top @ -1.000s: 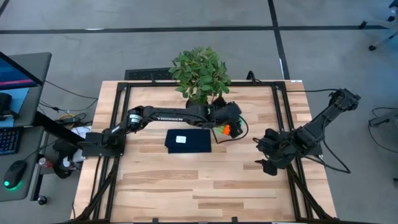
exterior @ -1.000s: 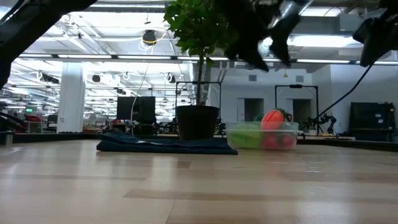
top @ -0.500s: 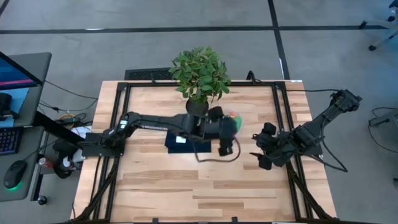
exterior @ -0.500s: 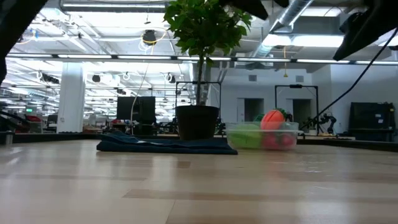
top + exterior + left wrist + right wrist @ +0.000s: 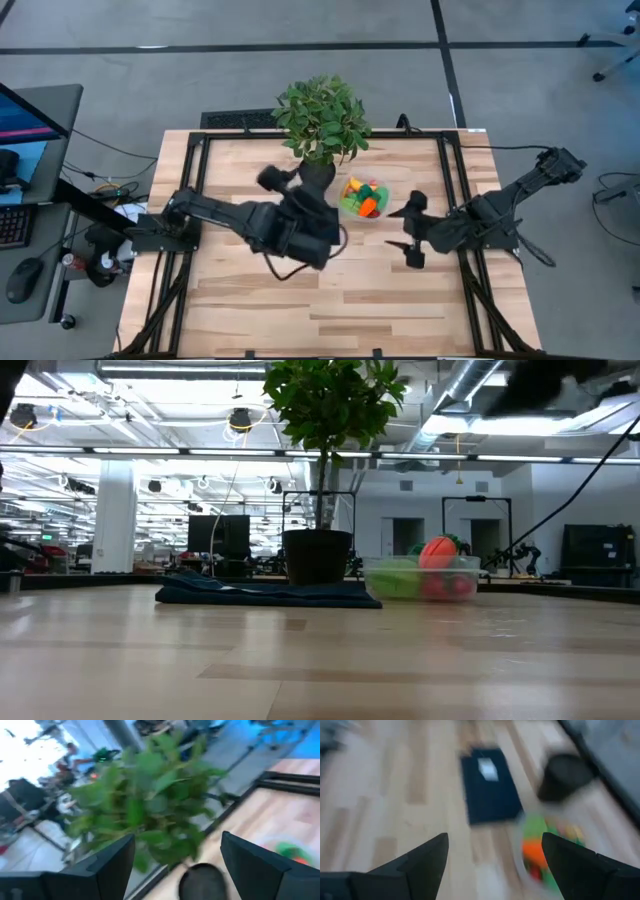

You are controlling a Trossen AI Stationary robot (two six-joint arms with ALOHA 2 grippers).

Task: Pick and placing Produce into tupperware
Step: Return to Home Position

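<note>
A: High view, entry 1?
B: 1 tupperware [image 5: 349, 212] on the table [image 5: 400, 300], just right of the plant [image 5: 322, 118]. The produce [image 5: 364, 197] lies inside it: green, yellow, orange and red pieces. All produce in view is in there.
A: Arms?
B: 2. The left gripper [image 5: 274, 180] hangs over mid-table, just left of the plant's base, blurred. The right gripper [image 5: 405, 232] is near the tupperware's right side, spread wide, empty.
A: Step?
B: Judged: packing done, return to home. The next move calls for no grasp. Each arm needs only to fold away clear of plant and tupperware.
A: Low view?
B: The tupperware stands upright beside the pot [image 5: 317, 557]. 1 blue pad [image 5: 270, 593] lies in front of the pot. The surface is pale wood planks, flat. Behind is an open hall with ceiling light strips, 1 white column [image 5: 115, 515] and dark screens [image 5: 222, 535].
A: Left wrist view?
B: Fingers [image 5: 112, 865] wide apart, nothing held; plant ahead.
A: Right wrist view?
B: Fingers [image 5: 420, 860] wide, empty; pad, pot and tupperware ahead.
</note>
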